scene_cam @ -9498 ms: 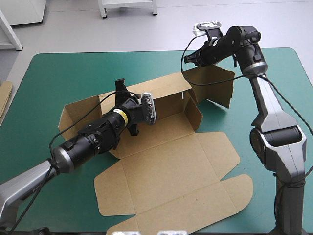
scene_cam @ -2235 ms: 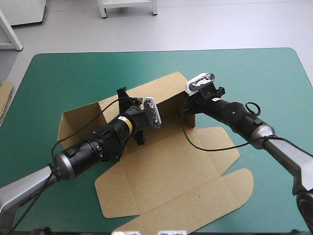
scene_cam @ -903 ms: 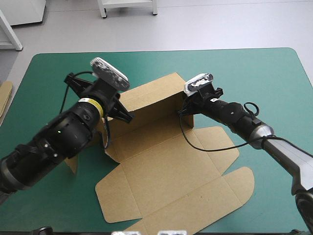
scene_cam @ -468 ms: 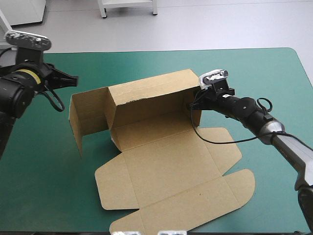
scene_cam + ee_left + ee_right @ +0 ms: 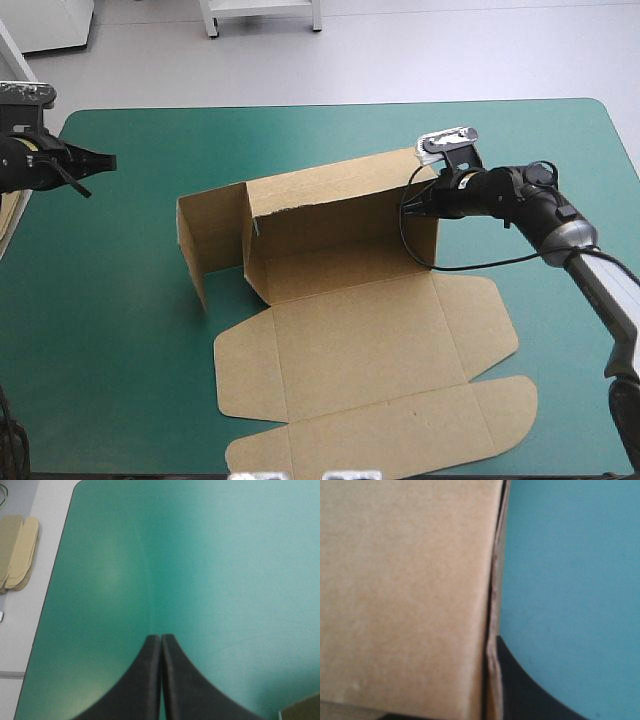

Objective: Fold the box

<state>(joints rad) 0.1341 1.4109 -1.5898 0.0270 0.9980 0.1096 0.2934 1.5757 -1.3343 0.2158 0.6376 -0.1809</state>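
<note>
The brown box [image 5: 340, 215] stands mid-table with its long back wall upright. A side wall [image 5: 205, 235] stands out at its left end, and the lid and flaps [image 5: 370, 345] lie flat toward the near edge. My right gripper [image 5: 420, 195] is at the back wall's right end, shut on the box. In the right wrist view the board [image 5: 405, 590] fills most of the picture, its edge running into the right gripper [image 5: 492, 642], with one black finger [image 5: 520, 680] showing on the cover side. My left gripper [image 5: 105, 160] is shut, far off the box over bare cover near the left edge; its fingers meet in a point [image 5: 161, 639].
More brown board [image 5: 17, 550] lies beyond the table's left edge, also seen as a sliver of board [image 5: 10, 205] in the high view. Bare teal-green cover [image 5: 110, 330] lies left of and behind the box. The box's corner [image 5: 302, 711] shows beside the left gripper.
The left arm has pulled back from the box to the table's far left. The box has slid to the right with the right gripper, and its left side wall now stands free.
</note>
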